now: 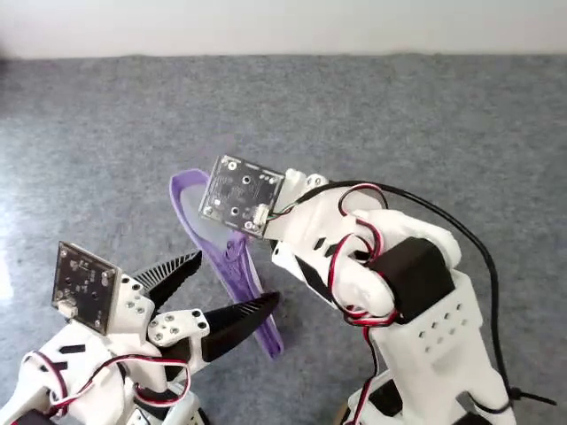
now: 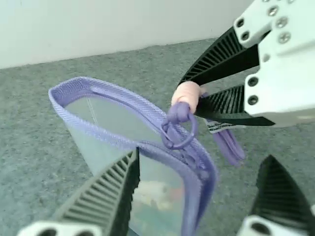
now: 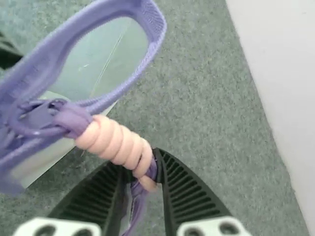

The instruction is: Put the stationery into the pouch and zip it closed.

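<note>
A purple-edged translucent pouch (image 1: 232, 261) hangs in the air by its zipper pull between the two arms, its mouth (image 2: 93, 105) gaping at the far end. Pale things (image 2: 152, 191) show through its wall. From the zipper ring (image 2: 177, 133) runs a pink coiled pull (image 3: 115, 140) with a purple tassel. My right gripper (image 3: 147, 172) is shut on that pull, and its black fingers (image 2: 221, 73) show above the pouch in the left wrist view. My left gripper (image 2: 203, 158) is open and straddles the pouch's near, zipped end (image 1: 237, 280) without touching it.
The grey felt table (image 1: 425, 124) stretches flat beneath the pouch. A white wall (image 1: 283, 27) borders its far edge. The right arm's white body (image 1: 399, 274) with its cables leans over the pouch from the right.
</note>
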Motion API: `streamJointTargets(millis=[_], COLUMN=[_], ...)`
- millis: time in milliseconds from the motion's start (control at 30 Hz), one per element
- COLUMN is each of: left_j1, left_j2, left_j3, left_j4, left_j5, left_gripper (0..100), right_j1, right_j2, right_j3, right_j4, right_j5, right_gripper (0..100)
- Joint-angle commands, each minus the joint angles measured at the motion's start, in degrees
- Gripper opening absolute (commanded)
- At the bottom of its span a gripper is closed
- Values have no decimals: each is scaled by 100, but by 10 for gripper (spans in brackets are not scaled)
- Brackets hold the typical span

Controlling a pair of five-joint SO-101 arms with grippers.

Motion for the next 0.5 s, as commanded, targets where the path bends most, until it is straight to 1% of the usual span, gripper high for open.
streamJointTargets(millis=[0, 133, 233, 300, 467], left_j1=[-18, -79, -448, -659, -923], left_j2=[79, 26, 70, 53, 26], left_j3=[-84, 101, 321, 620, 1051], left_j4=[26, 70, 53, 35, 35], left_j5=[185, 185, 158, 18, -79], left_gripper=[367, 367, 367, 367, 367], right_j1=[-31, -31, -31, -31, -13], right_j2=[4, -48, -4, -4, -31], right_j3=[-290, -484, -914, -1108, -1310], right_j4=[-145, 119, 479, 646, 1103], right_j5=[-97, -114, -114, -114, -114], right_gripper=[9, 9, 9, 9, 9])
